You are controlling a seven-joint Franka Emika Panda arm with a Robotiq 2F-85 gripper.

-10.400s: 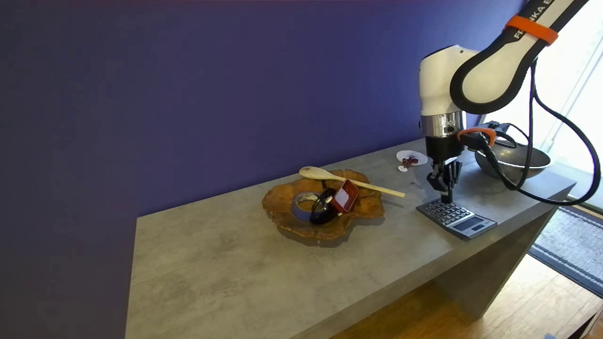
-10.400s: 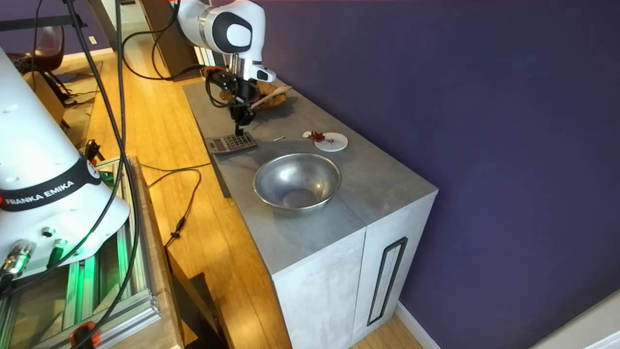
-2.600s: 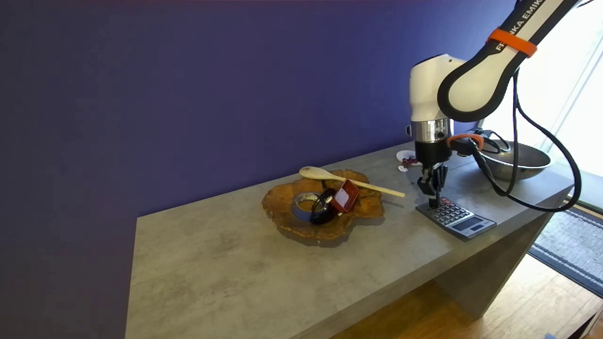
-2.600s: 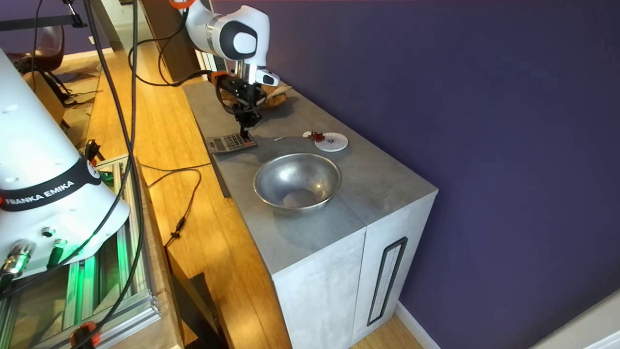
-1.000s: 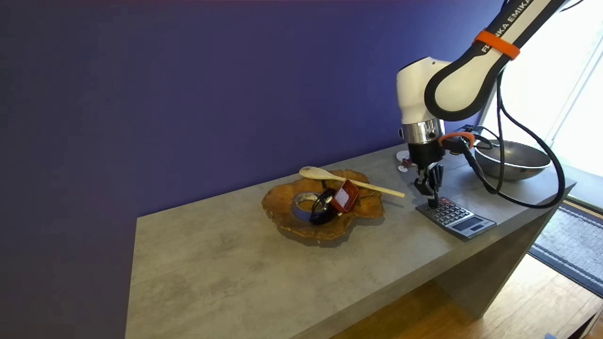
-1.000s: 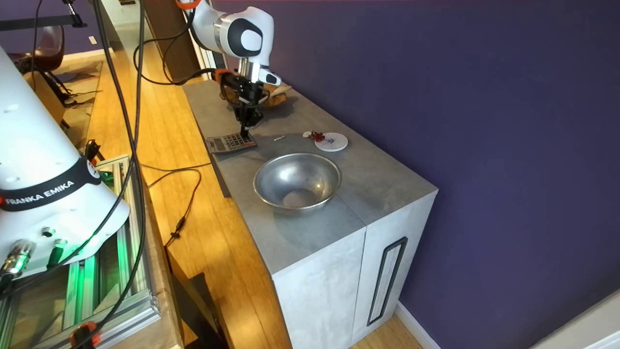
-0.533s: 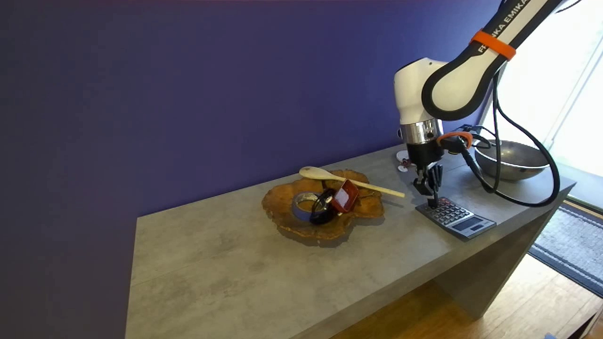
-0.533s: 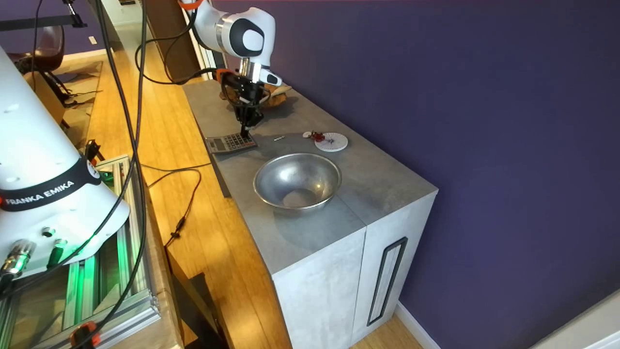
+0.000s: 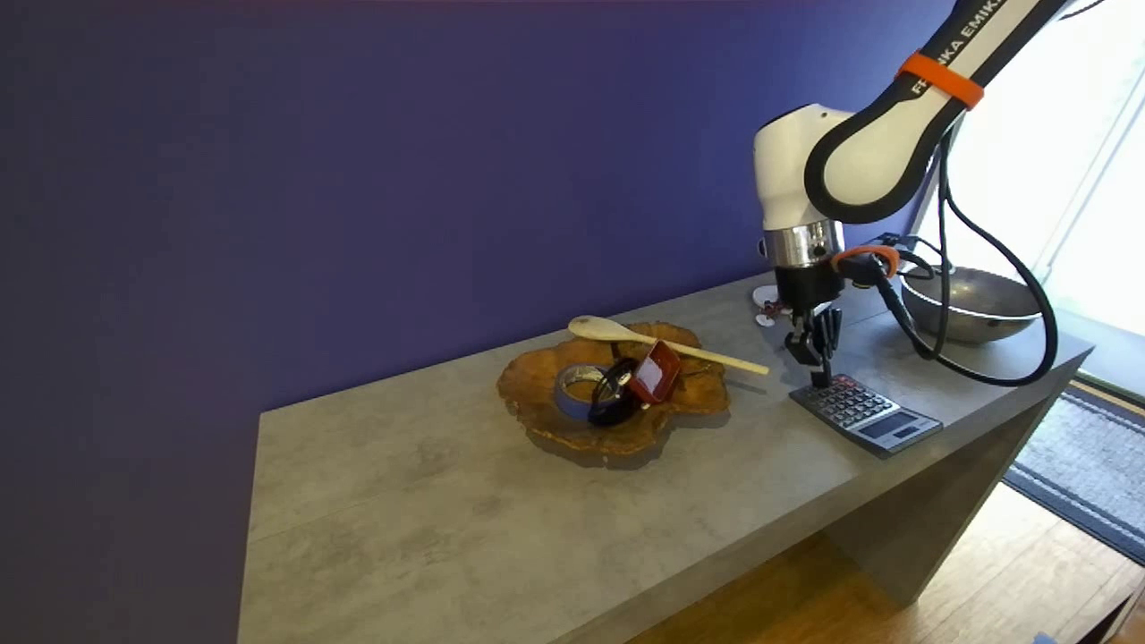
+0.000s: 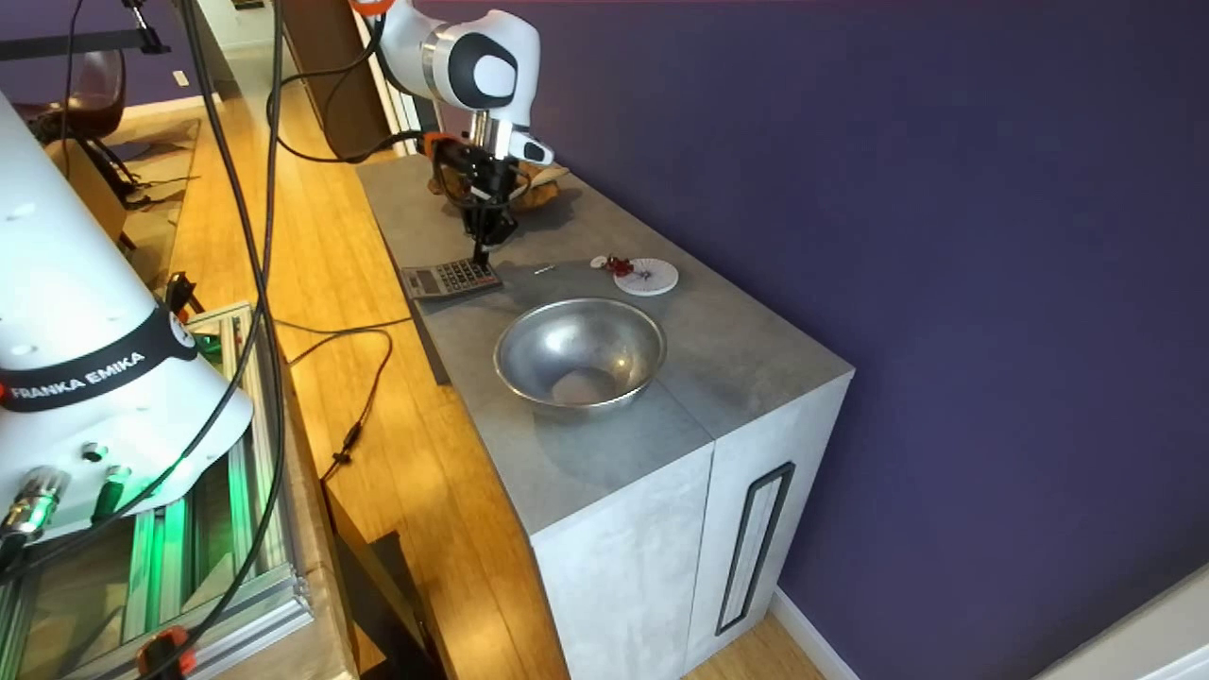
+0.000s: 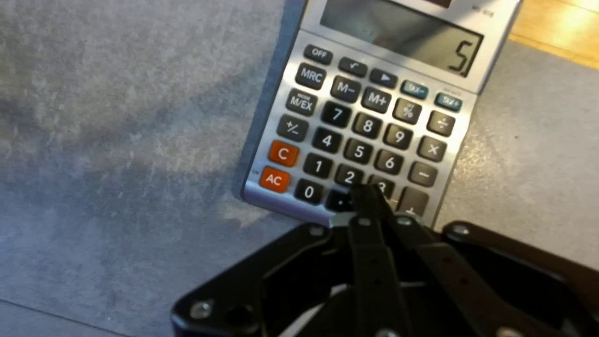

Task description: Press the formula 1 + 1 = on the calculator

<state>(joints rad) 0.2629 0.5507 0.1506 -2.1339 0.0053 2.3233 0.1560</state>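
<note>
Silver-grey flat rectangular calculator: lying flat on mottled grey surface, close to near long edge, right side, in an exterior view.
Pale rectangular display: reads 5 with decimal dot, wrist view.
Small dark keys: white marks; orange-red C key and AC key on left.
Black two-finger claw: fingers together, pointing down over key end of calculator. Tips cover spot between point key and plus key, partly hide 3 key.
Contact: cannot tell if tips touch keys.
White-and-black jointed arm: spans from right side to above calculator in an exterior view.
Brown irregular wooden tray: left of calculator, apart, in an exterior view.
Tray contents: blue-grey tape roll, red rectangular box, black item too tangled to name.
Pale wooden spoon: across far side of tray, handle end past rim.
Round silver metal bowl: nearer and right of calculator, apart, in an exterior view.
Small round white dish: right of calculator, farther than bowl; dark red item at its left edge, small white disc just beside.
Thin pale item: between calculator and white dish, too small to name.
Dark purple wall: along far edge of surface.
</note>
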